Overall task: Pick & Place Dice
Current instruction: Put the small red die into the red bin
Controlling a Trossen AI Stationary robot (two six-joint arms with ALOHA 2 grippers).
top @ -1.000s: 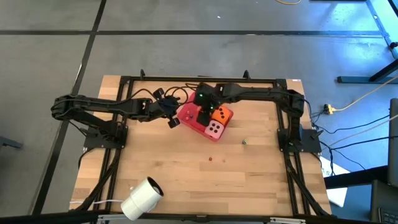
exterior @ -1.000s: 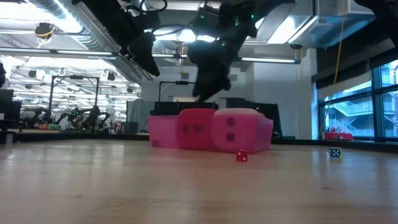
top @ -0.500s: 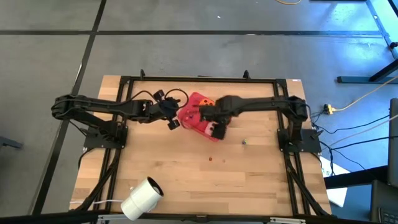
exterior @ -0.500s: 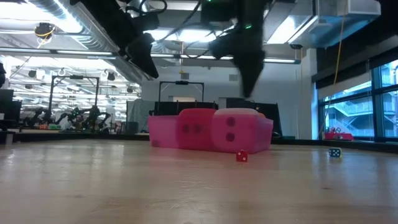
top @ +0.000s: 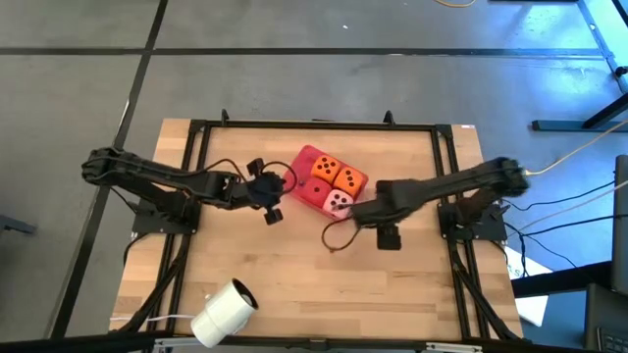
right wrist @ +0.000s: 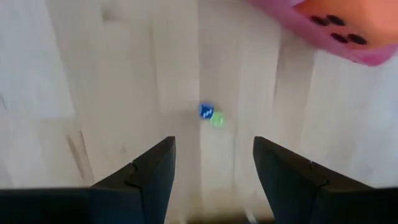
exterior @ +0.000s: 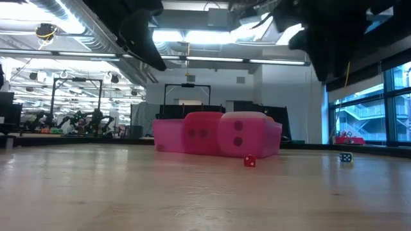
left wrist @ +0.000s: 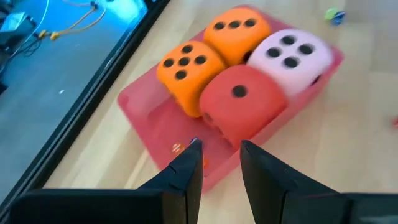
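Four dice sit packed together in the flat red tray (top: 300,159) at the table's far middle: two orange (top: 325,168) (top: 349,179), one red (top: 316,190) and one pink (top: 340,202). They also show in the left wrist view, with the red die (left wrist: 245,102) nearest. My left gripper (top: 272,199) hovers just left of the tray, above the table, fingers (left wrist: 186,171) a little apart and empty. My right gripper (top: 386,231) hovers to the right of the tray and nearer the table's front, half open and empty (right wrist: 213,168).
Tiny blue (right wrist: 205,111) and green (right wrist: 217,119) dice lie on the wood ahead of my right gripper; a tiny red one (exterior: 250,161) lies nearer the front. A white cylinder (top: 224,312) lies at the near left. A black frame (top: 314,125) rims the table.
My right gripper has swung from above the tray toward the table's right and near edges, coming off the tray. The dice it covered now show in the tray. The tray and dice have stayed in place.
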